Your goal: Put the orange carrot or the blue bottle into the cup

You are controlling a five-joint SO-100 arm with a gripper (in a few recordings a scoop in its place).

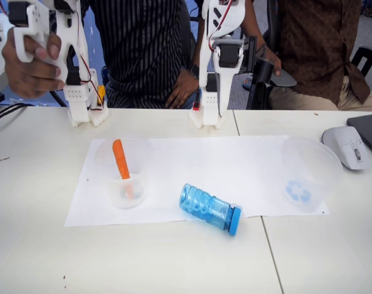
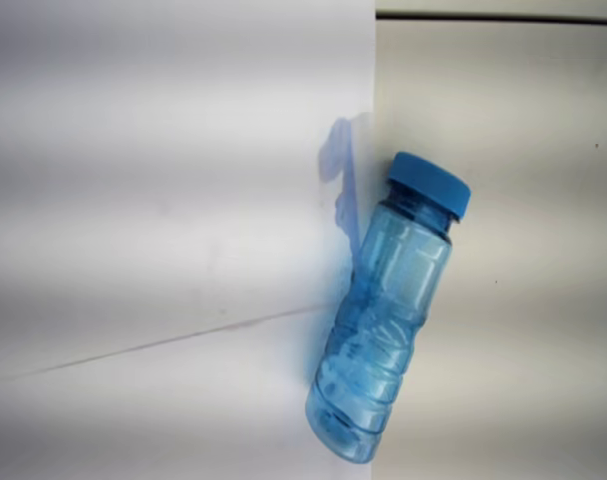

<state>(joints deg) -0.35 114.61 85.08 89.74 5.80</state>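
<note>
Blue bottle (image 1: 209,209) lying on paper (image 1: 173,165)

The blue bottle (image 2: 388,325) is seen lying on its side, with the blue cap (image 2: 430,184) turned toward the upper right. Its ribbed lower body is placed over the edge of a white paper sheet (image 2: 163,200), while the cap end is rested on the bare table (image 2: 513,300). A faint blue shadow is cast on the paper just beside the bottle.
</note>
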